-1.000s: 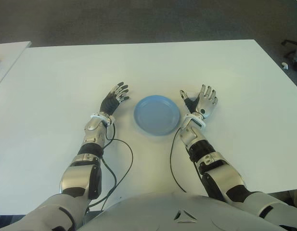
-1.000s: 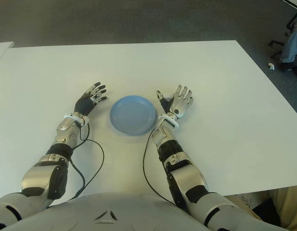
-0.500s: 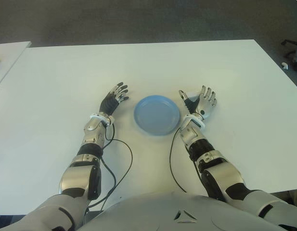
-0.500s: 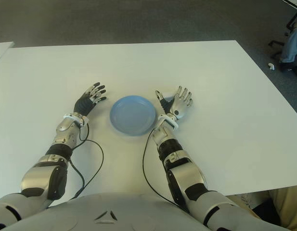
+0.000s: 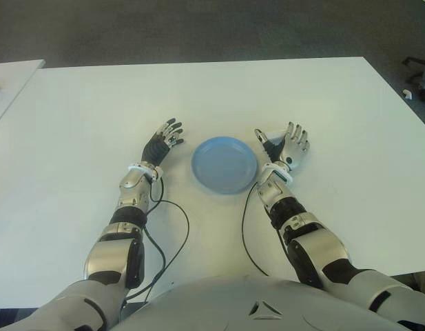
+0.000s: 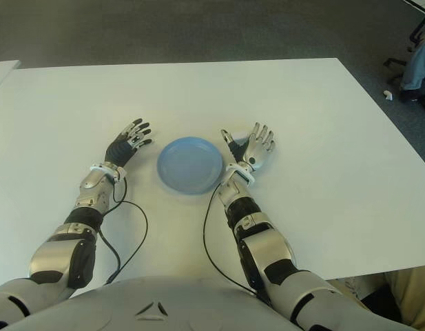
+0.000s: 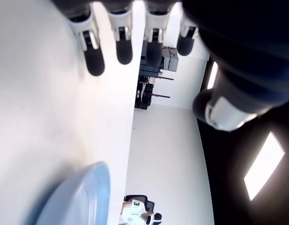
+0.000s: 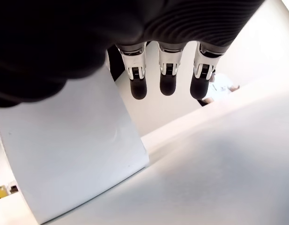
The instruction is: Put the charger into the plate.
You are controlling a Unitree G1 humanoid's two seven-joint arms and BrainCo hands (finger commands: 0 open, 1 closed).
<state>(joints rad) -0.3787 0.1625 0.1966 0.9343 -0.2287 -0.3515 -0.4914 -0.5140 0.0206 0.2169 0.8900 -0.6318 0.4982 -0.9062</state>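
A round blue plate [image 5: 224,164] lies on the white table [image 5: 95,103] between my two hands, with nothing in it. The white charger [image 8: 74,154] is a smooth block standing on the table close against my right palm; in the eye views only a white sliver of the charger [image 5: 275,134] shows between thumb and fingers. My right hand [image 5: 286,146] is just right of the plate, its fingers [image 8: 166,75] straight and not closed on the block. My left hand [image 5: 164,141] shows left of the plate, fingers spread, holding nothing. The plate's rim [image 7: 78,197] appears in the left wrist view.
Black cables [image 5: 172,227] trail from both wrists across the table toward my body. A second white table [image 5: 12,72] stands at the far left. At the right, beyond the table edge, a seated person's leg [image 6: 415,62] and chair feet show on dark floor.
My right hand has stayed where it was, beside the plate, fingers still straight. The left hand and the plate have not moved.
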